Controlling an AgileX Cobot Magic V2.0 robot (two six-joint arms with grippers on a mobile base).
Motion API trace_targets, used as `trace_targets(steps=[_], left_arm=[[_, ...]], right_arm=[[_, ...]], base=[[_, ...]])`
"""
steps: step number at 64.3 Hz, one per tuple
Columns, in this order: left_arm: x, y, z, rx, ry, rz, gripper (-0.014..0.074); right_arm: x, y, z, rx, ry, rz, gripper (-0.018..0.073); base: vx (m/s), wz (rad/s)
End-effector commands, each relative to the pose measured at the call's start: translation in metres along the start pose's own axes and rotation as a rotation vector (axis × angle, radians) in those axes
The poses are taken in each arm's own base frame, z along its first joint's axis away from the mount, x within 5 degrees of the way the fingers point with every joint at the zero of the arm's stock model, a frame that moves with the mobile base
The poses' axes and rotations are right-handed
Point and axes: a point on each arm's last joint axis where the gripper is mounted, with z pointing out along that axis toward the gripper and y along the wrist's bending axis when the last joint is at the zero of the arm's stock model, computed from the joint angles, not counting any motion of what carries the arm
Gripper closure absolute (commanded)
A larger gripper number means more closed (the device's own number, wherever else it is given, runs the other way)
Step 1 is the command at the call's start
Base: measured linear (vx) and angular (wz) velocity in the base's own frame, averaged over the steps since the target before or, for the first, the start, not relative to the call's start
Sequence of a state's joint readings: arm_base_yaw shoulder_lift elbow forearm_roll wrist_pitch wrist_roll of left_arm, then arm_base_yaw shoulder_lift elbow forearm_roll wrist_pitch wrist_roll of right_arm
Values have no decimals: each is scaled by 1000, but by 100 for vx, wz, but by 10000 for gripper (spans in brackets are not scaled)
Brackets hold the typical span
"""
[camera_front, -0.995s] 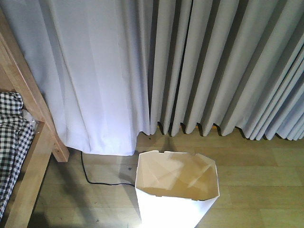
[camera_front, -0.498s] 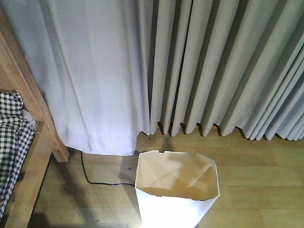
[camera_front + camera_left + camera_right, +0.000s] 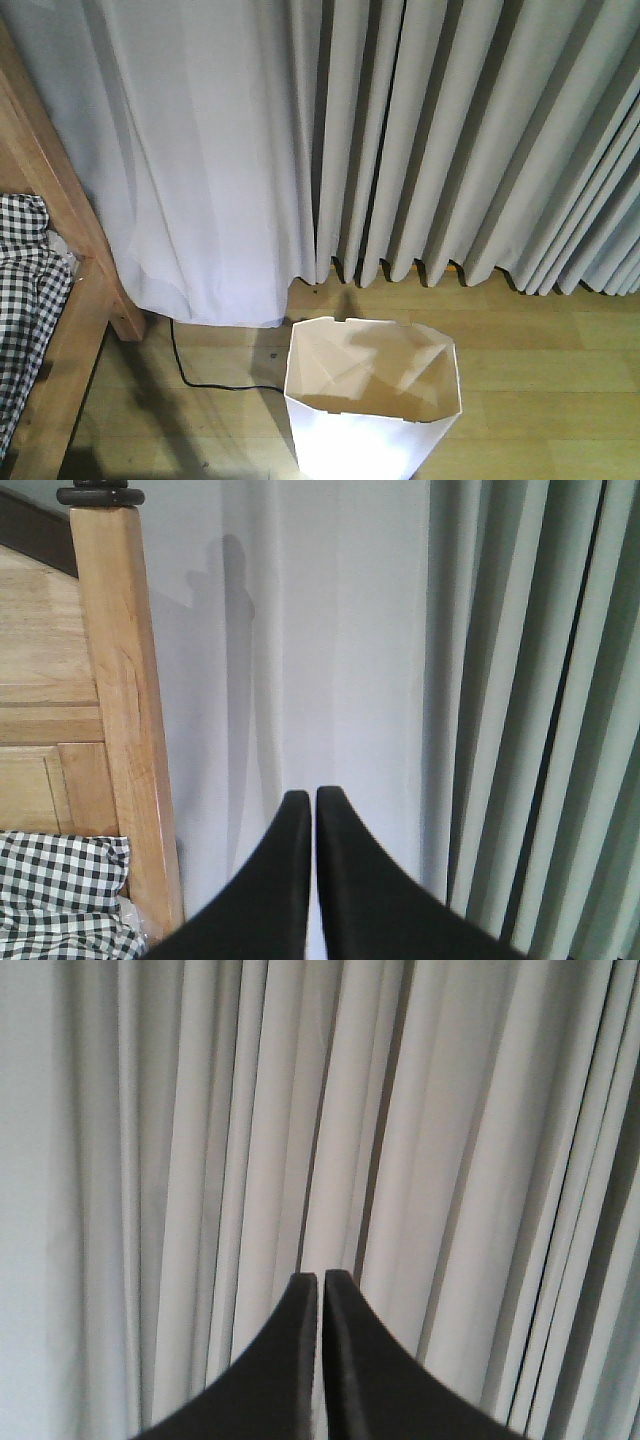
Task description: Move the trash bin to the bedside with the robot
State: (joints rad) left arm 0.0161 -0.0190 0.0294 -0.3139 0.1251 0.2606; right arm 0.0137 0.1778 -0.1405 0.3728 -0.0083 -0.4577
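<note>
The white trash bin [image 3: 372,405] stands upright on the wooden floor at the bottom centre of the front view, cream inside and empty. The bedside shows at the left: a light wooden bed frame [image 3: 60,240] with black-and-white checked bedding [image 3: 25,300]. The bin sits about a bin's width to the right of the frame. My left gripper [image 3: 313,795] is shut with nothing in it, pointing at the white curtain next to the bed post [image 3: 125,710]. My right gripper [image 3: 320,1278] is shut and empty, facing grey curtain folds. Neither arm shows in the front view.
Grey pleated curtains [image 3: 460,140] and a white curtain [image 3: 210,160] hang to the floor behind the bin. A black cable [image 3: 200,378] runs along the floor between the bed frame and the bin. Wooden floor [image 3: 550,390] stretches to the right.
The front view is unchanged: the bin and the curtains sit where they were. Both grippers stay shut.
</note>
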Motion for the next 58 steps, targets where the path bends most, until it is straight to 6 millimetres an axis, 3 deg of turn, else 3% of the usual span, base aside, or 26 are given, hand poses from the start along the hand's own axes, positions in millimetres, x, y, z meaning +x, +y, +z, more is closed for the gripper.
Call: trace_targets(steps=[1,15,23,58], left_arm=[[1,2,0,-12,-54,-13,602],[1,2,0,-12,-54,-13,602],[1,2,0,-12,-54,-13,602],[1,2,0,-12,-54,-13,602]], right_arm=[[-4,-1,1,18,-85,-19,570],[37,2,-9,26,-138,11,570],[39,4,-17,10,-137,-23,570],[49,5,-16,-3,-25,65,570]], base=[[0,0],[0,0],[0,0],[0,0]])
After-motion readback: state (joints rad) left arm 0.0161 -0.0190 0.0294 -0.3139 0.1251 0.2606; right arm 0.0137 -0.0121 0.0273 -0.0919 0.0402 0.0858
